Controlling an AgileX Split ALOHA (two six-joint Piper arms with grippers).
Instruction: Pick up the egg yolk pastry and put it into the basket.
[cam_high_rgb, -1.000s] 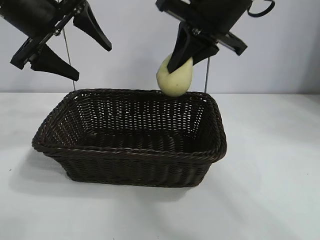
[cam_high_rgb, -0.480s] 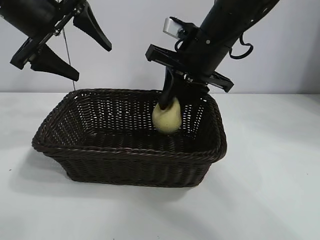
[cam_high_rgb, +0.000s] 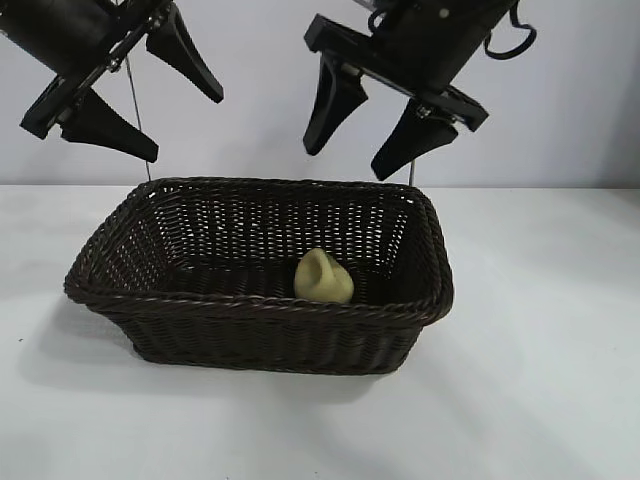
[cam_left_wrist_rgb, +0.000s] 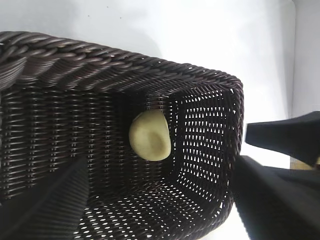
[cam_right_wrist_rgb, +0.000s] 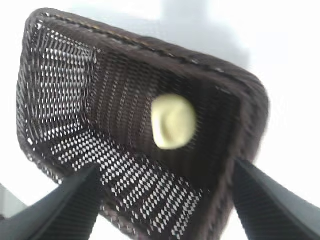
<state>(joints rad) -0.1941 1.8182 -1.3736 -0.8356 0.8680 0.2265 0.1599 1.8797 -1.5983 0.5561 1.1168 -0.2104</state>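
While egg yolk pastry lies in basket, right gripper jaws wide, empty.

From my exterior view, the basket's near wall hides the foot of the egg yolk pastry. Both arms are cut off at the frame's top, and my right wrist view is blurred.
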